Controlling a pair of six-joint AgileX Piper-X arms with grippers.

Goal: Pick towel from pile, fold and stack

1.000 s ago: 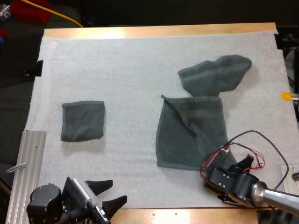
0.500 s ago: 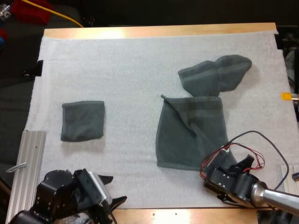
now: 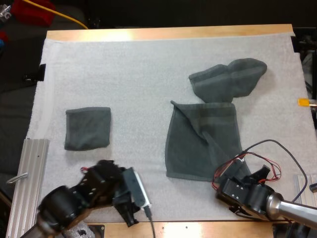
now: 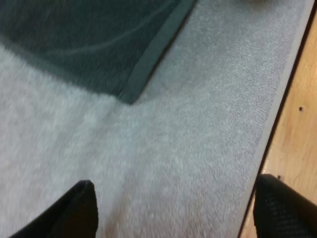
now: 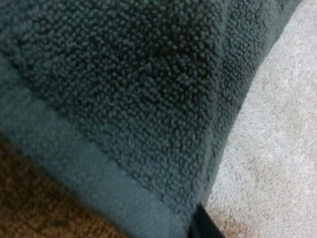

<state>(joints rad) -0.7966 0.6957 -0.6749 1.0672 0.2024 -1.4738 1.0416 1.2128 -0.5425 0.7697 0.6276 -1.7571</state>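
Note:
A dark grey-green towel (image 3: 200, 144) lies spread on the white mat (image 3: 138, 74), one flap folded over diagonally. Behind it sits a crumpled towel (image 3: 228, 79). A folded towel (image 3: 87, 128) rests at the mat's left. My right gripper (image 3: 242, 174) is at the spread towel's near right corner; its wrist view has the towel's pile and hem (image 5: 124, 99) pressed close, with a black fingertip (image 5: 204, 229) under the hem. My left gripper (image 3: 134, 204) hovers well up by the mat's near edge. Its fingers (image 4: 74, 210) stand wide apart, open, a short way from the spread towel's near left corner (image 4: 130, 94).
An aluminium rail (image 3: 28, 178) runs along the mat's near left side. The table's wooden front edge (image 4: 297, 129) lies just beside my left gripper. Bare mat stretches between the folded towel and the spread one.
My left arm has swung down and to the right along the near edge, turning its gripper toward the spread towel. The right arm and the towels have stayed put.

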